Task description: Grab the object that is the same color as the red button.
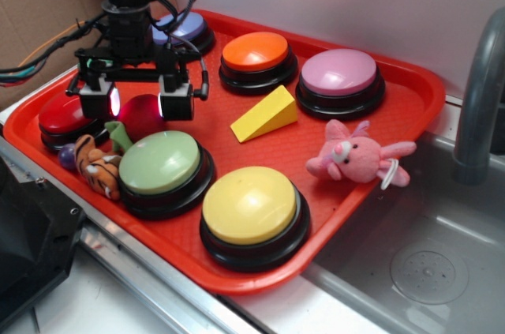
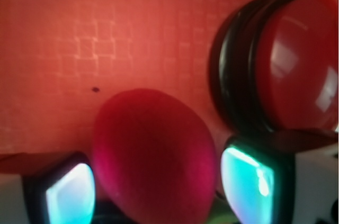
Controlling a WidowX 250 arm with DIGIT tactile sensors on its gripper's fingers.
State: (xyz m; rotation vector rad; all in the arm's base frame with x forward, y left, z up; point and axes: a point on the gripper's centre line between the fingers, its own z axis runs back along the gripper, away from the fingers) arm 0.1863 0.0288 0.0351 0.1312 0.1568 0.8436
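Dark-red and fuzzy, the plush ball [image 1: 140, 115] sits on the red tray [image 1: 410, 109] just beside the red button [image 1: 63, 115], near the green button [image 1: 160, 162]. The tool [image 1: 138, 103] is spread around the plush ball, one finger [image 2: 249, 181] on each side; whether the pads touch it cannot be told. A toy tiger [image 1: 101, 170] lies close by.
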